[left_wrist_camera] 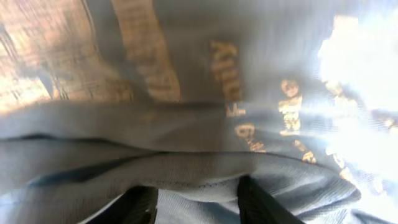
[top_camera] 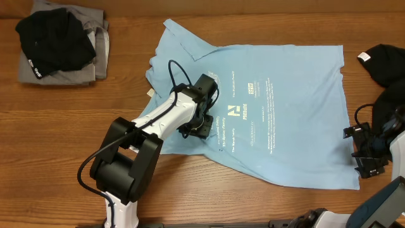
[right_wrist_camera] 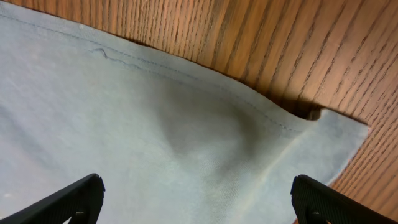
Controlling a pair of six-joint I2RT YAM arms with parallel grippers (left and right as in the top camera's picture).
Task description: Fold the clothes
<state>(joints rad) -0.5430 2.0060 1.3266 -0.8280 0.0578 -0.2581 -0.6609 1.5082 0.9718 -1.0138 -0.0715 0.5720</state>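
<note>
Smooth light-blue shirt (top_camera: 285,114) lies spread mid-tabletop (top_camera: 57,139) on grained wood, white print up. At its 9 o'clock side the left gripper (top_camera: 199,125) has half-closed jaws over a bunched fold. At the 4 o'clock hem corner the right gripper (top_camera: 368,152) has wide, empty jaws. A crumpled black-and-grey pile (top_camera: 57,44) sits at 10 o'clock.

- a wooden table (top_camera: 63,139) carries everything; its top is warm brown, with a fine grain running left to right in the overhead view.
- its near edge runs along the bottom of that view, with a thin dark strip (top_camera: 253,5) beyond it.
- bare wood shows broadly along the left side and the near edge.
- in the right wrist view the same wooden table (right_wrist_camera: 261,43) fills the top and the right-hand corner, its dark grain lines close-set and slanting.
</note>
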